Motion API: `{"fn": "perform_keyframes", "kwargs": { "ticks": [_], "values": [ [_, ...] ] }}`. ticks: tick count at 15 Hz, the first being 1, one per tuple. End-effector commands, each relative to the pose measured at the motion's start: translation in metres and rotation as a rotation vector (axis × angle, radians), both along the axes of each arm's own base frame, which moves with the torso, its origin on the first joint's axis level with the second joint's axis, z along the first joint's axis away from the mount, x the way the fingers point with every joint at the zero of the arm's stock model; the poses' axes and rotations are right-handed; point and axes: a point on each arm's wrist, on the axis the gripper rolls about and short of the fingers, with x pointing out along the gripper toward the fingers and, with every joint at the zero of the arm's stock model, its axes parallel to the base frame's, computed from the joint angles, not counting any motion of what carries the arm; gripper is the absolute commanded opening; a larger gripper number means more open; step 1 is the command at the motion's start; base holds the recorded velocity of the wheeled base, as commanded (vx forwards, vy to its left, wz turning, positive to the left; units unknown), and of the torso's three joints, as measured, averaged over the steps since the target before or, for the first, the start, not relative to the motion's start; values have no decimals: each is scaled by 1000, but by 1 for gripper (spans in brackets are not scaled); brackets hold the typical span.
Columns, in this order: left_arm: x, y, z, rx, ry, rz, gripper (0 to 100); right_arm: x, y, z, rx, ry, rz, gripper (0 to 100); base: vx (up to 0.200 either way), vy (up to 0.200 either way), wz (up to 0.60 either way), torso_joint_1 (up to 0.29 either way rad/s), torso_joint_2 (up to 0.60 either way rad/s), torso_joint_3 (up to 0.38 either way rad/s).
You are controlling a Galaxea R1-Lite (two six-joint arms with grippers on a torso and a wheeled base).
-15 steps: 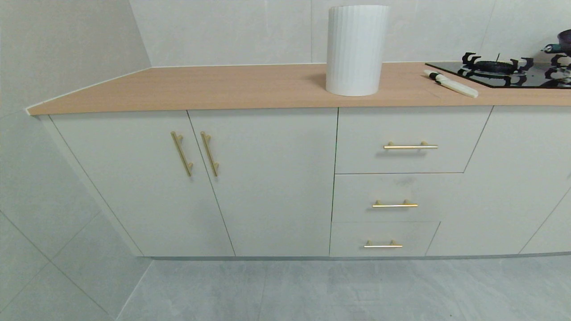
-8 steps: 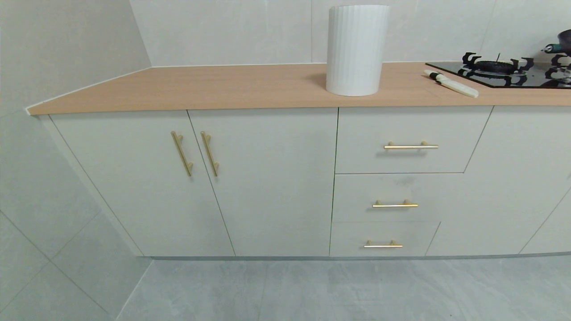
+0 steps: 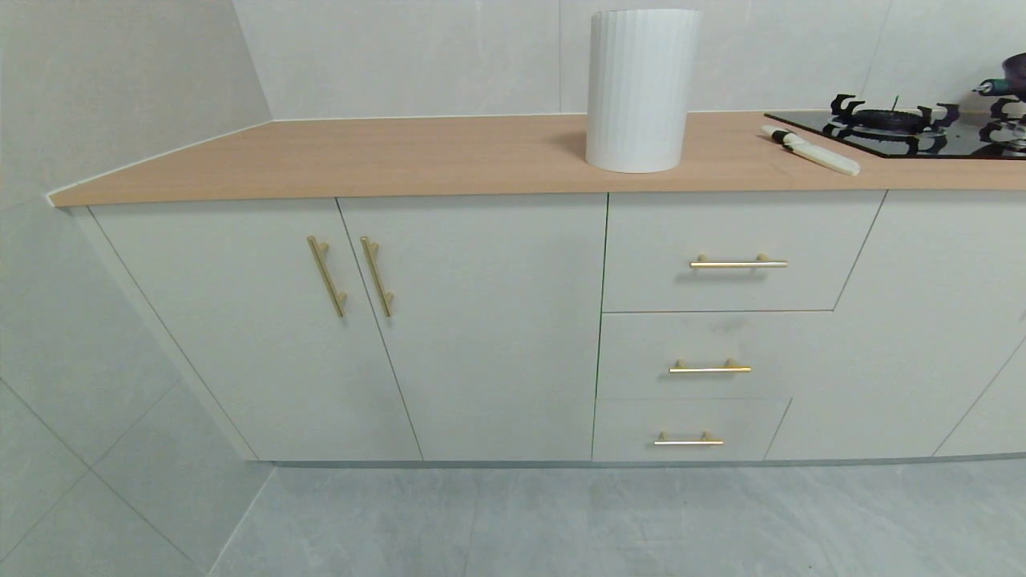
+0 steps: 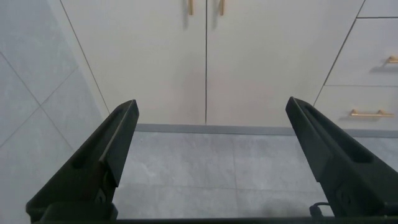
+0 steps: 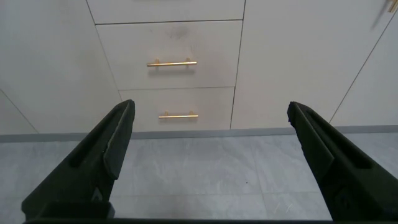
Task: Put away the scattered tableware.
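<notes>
Cream knife-shaped utensil (image 3: 809, 150) lies diagonally on wooden countertop (image 3: 401, 156), near end front-right. Left gripper (image 4: 210, 106) and right gripper (image 5: 210, 107) jaws spread wide.

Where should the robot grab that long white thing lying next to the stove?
Around the middle of the long white utensil, coming straight down from above. It lies flat on the countertop at a slant, and it is slim enough to pinch across its width. Which end is the handle I cannot tell.
</notes>
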Motion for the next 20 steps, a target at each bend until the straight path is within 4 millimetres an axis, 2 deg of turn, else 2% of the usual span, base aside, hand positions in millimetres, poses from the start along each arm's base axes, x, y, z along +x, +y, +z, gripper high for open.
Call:
{"fn": "perform_keyframes", "kwargs": {
  "ticks": [1, 20],
  "values": [
    [0, 0, 0, -1, 0, 1, 100, 0, 0, 0, 0, 4, 0, 100, 200, 0, 0, 12, -2, -2],
    [0, 0, 0, -4, -2, 1, 100, 0, 0, 0, 0, 4, 1, 100, 200, 0, 0, 3, 2, 2]
  ]
}}
